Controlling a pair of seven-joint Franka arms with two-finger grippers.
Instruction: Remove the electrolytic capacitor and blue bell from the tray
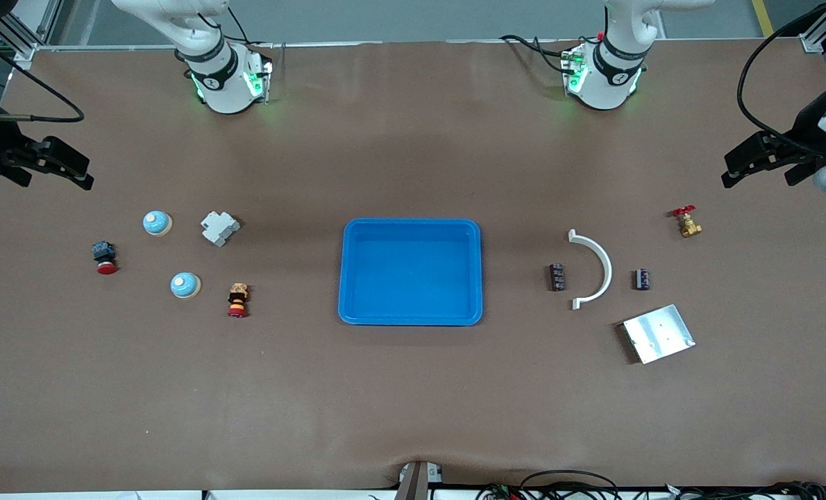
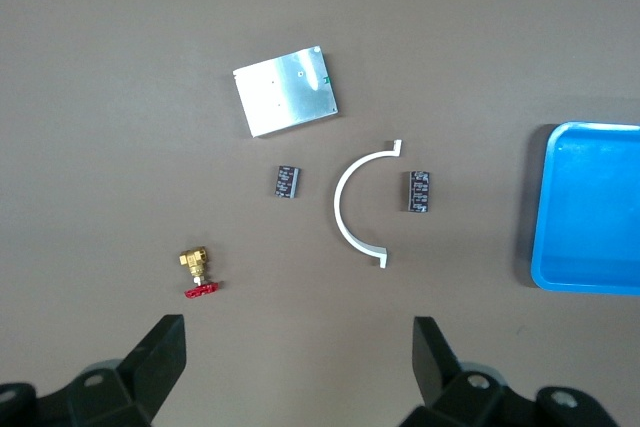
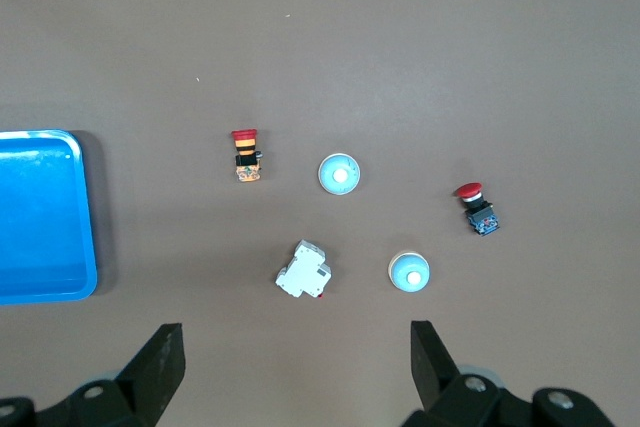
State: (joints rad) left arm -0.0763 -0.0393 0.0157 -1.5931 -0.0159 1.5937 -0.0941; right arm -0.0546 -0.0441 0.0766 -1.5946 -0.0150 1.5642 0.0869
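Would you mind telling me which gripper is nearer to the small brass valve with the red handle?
Left. The left gripper hovers high above the brass valve; the right gripper waits over the table's other end.

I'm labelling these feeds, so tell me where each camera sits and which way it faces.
Front view: high across the table, facing both arm bases; blue tray central.
Left wrist view: on the left arm, looking down past open left gripper at two capacitors, white arc, metal plate, valve.
Right wrist view: on the right arm, looking down past open right gripper at two bells, breaker.
All three views share the tray.
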